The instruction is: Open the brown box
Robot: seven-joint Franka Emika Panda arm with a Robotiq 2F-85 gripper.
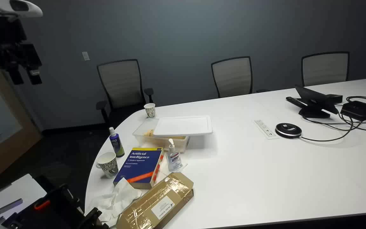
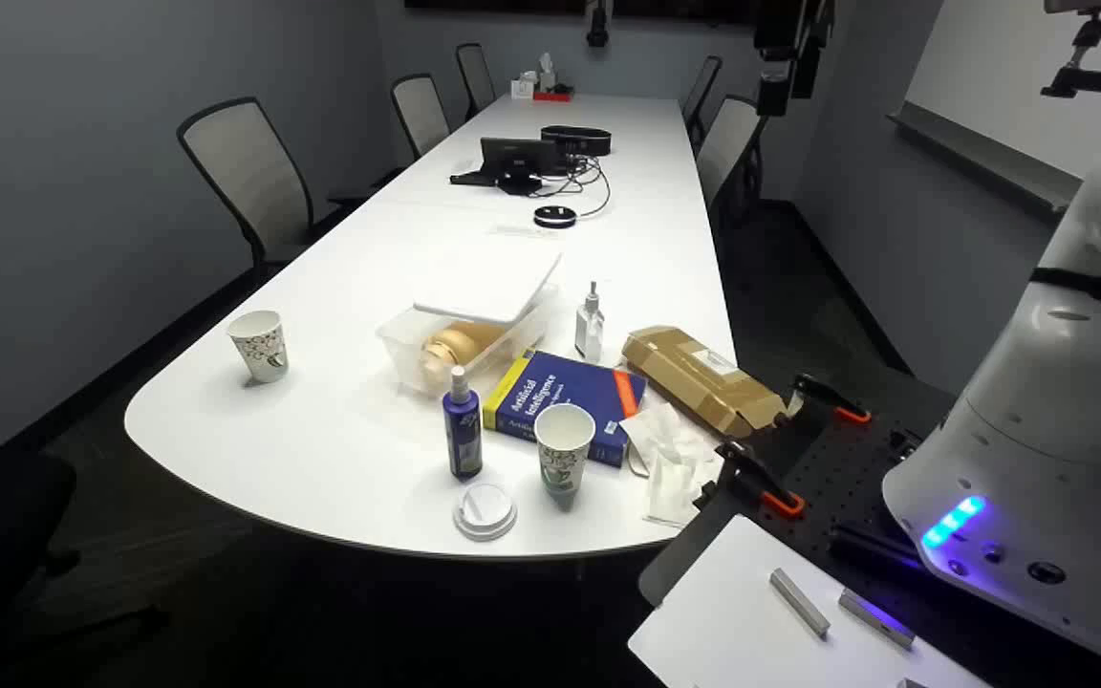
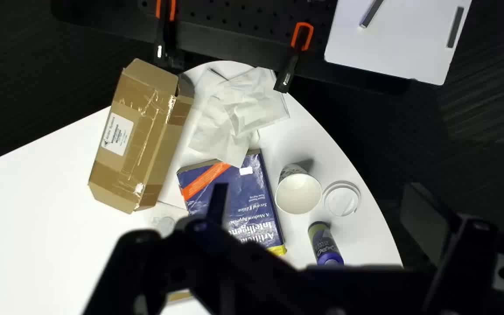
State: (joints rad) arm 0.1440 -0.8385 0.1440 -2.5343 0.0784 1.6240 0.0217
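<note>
"How far along are you?"

"At the start, I judge. The long tan-golden cardboard box (image 3: 145,140) lies just beside the thick blue book (image 1: 140,167) with an orange band, and its taped top is down. One end flap (image 3: 152,75) stands out a little, but glare there keeps me from telling whether it's loose."

"And your pincer?"

"My black two-fingered pincer (image 1: 26,79) hangs high and well apart from the book, jaws apart with nothing between them. What's left is the whole job: come down, work a flap free, raise the top."

"What's around?"

"A broad white table (image 1: 265,184) carries book and box. Crumpled white paper napkins (image 3: 234,109) lie at the book's orange-banded end; past its yellow-edged end sits a clear plastic tub (image 2: 402,355) with a flat white lid (image 1: 183,125) resting across it. A leaf-patterned paper cup (image 1: 109,167) stands just beside the book, opposite the box. Well beyond the book, black-framed mesh chairs (image 1: 233,78) stand before a dark grey wall (image 1: 176,41)."
</note>
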